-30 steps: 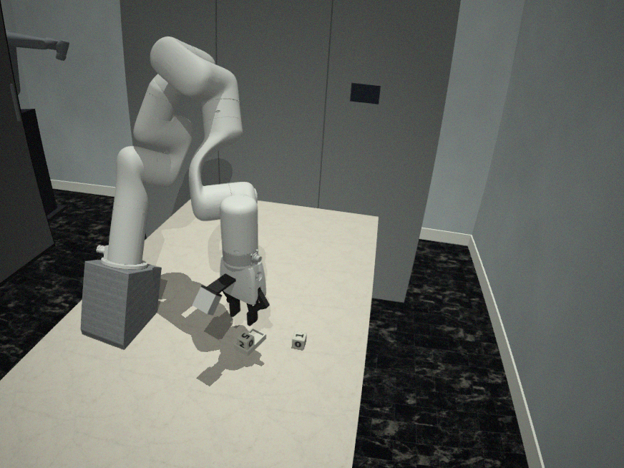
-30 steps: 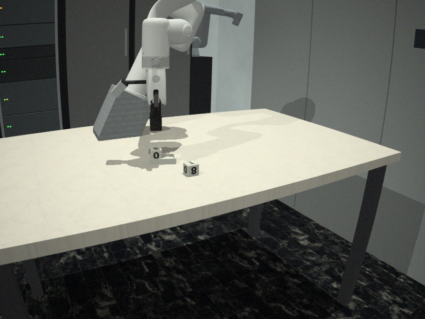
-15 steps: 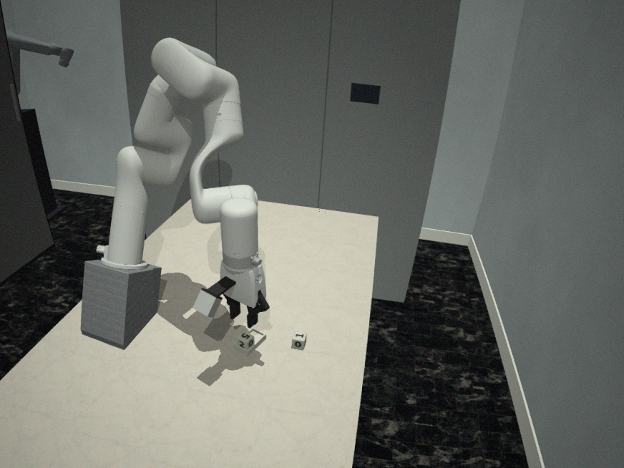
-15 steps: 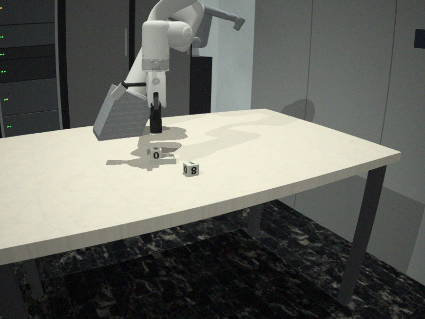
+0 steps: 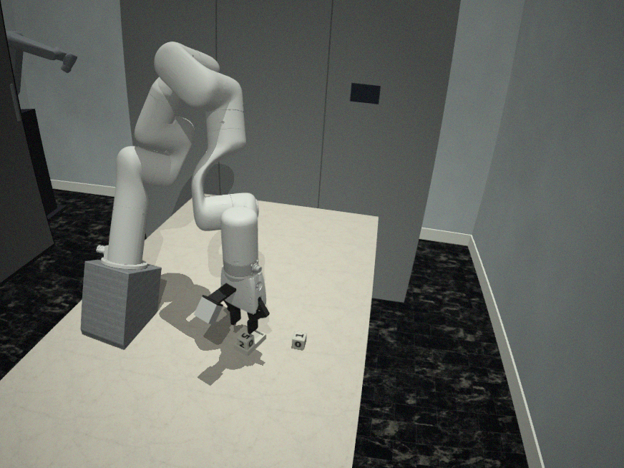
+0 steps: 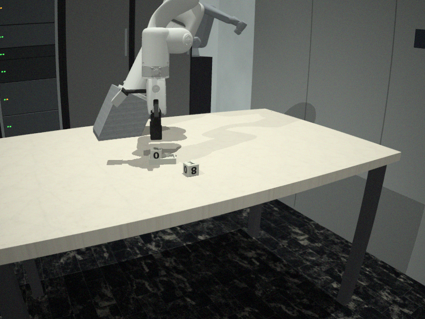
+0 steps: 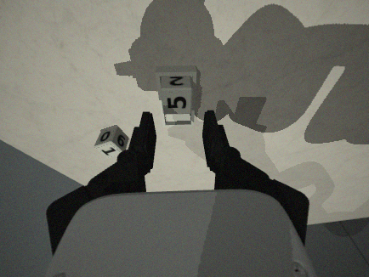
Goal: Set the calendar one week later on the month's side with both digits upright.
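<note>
Calendar tray (image 5: pixel 256 346) (image 6: pixel 168 161) (image 7: pixel 176 69), one cube (image 5: pixel 245 340) (image 6: pixel 156 153) (image 7: pixel 177 101) inside, sits below the half-open, empty gripper (image 5: pixel 242 326) (image 6: pixel 155 138) (image 7: pixel 178 123); the other cube (image 5: pixel 298 341) (image 6: pixel 190 169) (image 7: pixel 111 140) rests well inside the tabletop's (image 5: pixel 282 413) (image 6: pixel 103 192) (image 7: pixel 55 85) edges.

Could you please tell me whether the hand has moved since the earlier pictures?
Yes. The hand has moved down: in the exterior view, its fingertips are closer to the tray, which has stayed put.
</note>
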`<state>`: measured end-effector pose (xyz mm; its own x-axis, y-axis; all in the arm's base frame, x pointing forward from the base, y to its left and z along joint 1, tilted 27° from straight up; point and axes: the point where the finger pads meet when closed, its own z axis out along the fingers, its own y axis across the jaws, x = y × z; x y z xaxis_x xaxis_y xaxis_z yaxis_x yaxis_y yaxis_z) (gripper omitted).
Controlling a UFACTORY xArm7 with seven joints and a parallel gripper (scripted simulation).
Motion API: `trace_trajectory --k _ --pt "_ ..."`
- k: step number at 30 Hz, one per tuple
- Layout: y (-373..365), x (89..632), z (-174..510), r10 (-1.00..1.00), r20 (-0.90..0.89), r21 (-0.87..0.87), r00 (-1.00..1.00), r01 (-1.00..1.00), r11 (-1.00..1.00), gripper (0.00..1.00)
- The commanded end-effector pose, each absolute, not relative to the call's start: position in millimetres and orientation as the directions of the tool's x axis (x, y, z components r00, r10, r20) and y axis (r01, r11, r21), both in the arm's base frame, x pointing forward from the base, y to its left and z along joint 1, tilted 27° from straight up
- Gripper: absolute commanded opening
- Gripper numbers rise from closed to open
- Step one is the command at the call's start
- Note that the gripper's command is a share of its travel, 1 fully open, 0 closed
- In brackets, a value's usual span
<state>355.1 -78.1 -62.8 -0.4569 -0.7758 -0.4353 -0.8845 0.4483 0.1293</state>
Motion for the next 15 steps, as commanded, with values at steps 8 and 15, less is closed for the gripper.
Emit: trace_trajectory --k 8,15 --pt "-71.6 357.9 -78.4 -0.776 -0.435 0.126 -0.457 -0.884 0.450 0.49" --pt "-69.6 358.4 -82.6 -0.776 -0.435 0.126 -0.457 -0.884 0.450 0.49"
